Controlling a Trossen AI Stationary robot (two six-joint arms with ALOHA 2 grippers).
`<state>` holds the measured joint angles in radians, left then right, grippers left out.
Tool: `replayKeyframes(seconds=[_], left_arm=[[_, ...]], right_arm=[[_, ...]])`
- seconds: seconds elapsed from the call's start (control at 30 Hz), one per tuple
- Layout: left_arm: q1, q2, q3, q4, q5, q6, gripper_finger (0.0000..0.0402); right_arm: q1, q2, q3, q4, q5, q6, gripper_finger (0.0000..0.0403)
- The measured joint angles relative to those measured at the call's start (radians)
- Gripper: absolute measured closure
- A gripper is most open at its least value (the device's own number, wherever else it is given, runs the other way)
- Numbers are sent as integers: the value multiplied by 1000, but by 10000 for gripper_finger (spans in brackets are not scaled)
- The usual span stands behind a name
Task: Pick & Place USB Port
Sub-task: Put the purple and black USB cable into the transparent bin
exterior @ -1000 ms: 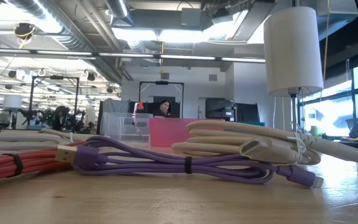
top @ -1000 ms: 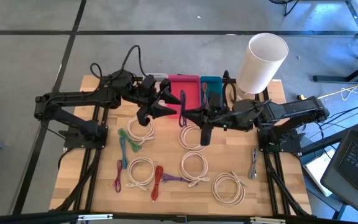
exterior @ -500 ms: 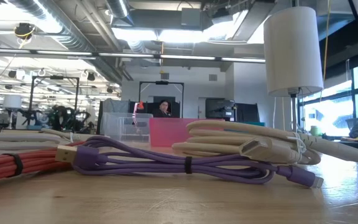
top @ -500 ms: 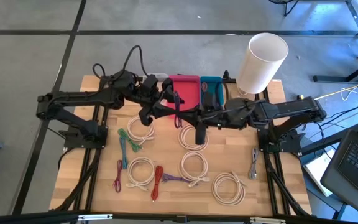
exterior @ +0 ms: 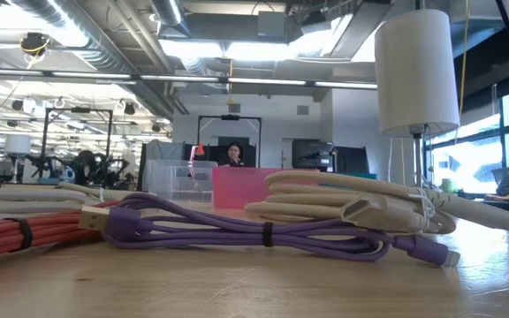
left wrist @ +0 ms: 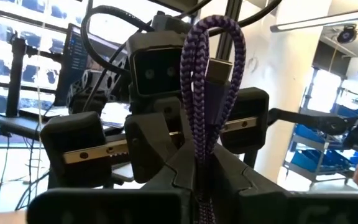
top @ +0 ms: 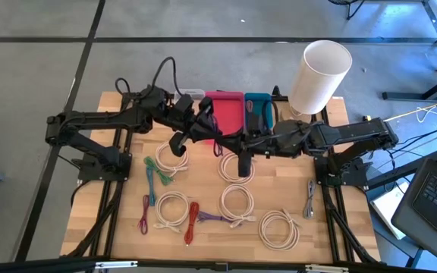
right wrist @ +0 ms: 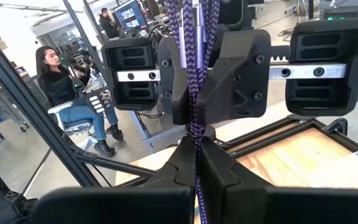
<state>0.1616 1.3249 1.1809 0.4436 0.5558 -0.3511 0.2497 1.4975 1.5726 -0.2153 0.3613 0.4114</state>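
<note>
While both pincers clamp purple cable point(left wrist: 207, 106), bins crowd behind

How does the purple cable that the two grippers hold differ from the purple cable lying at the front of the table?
The held cable hangs in the air, pinched by the left gripper and the right gripper, both shut on it; the table cable lies flat on the wood. The held cable is dark and braided; the table cable is paler, smooth and bound by a black tie. Both are purple and folded into a bundle.
</note>
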Motion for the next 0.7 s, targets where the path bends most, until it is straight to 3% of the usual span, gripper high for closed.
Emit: replayKeyframes(seconds=[0.13, 0.33, 0.4, 0.53, 0.7], left_arm=[[0, -1, 0, 2, 1, 5, 387], [1, -5, 0, 3, 26, 3, 387], [12, -12, 0, -7, 56, -9, 387], [62, -95, 0, -140, 68, -15, 388], [136, -275, 0, -458, -23, 79, 388]], right_arm=[[-1, 0, 0, 7, 0, -9, 374], [-1, -2, 0, -8, -3, -53, 259], [-1, -11, 26, -93, -3, -51, 225], [5, -40, 170, -523, 87, 111, 184], [60, -44, 348, -1076, 243, 435, 182]])
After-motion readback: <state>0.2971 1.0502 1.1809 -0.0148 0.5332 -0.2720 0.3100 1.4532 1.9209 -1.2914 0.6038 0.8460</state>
